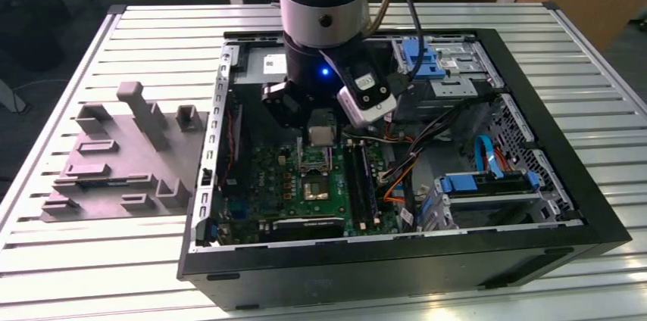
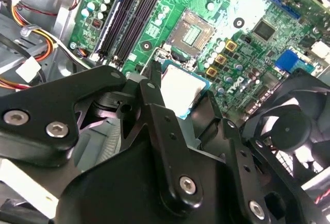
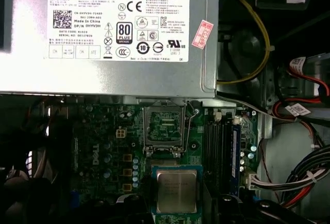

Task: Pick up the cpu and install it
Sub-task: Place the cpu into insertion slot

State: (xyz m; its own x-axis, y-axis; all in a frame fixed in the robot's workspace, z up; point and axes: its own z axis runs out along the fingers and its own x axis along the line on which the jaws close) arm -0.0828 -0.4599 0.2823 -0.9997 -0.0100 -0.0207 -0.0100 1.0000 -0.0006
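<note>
The cpu (image 3: 177,190) is clamped in the end effector (image 2: 181,86).

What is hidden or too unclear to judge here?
Underside of the cpu: faces away in both wrist views.
The cpu's side edges: under the fingers, second wrist view.
Pins of the socket: too small, first wrist view.
Far part of the motherboard: behind the arm, exterior view.

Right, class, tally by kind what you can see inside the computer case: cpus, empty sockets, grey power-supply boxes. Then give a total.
cpu: 1
empty socket: 1
grey power-supply box: 1
Total: 3
</note>
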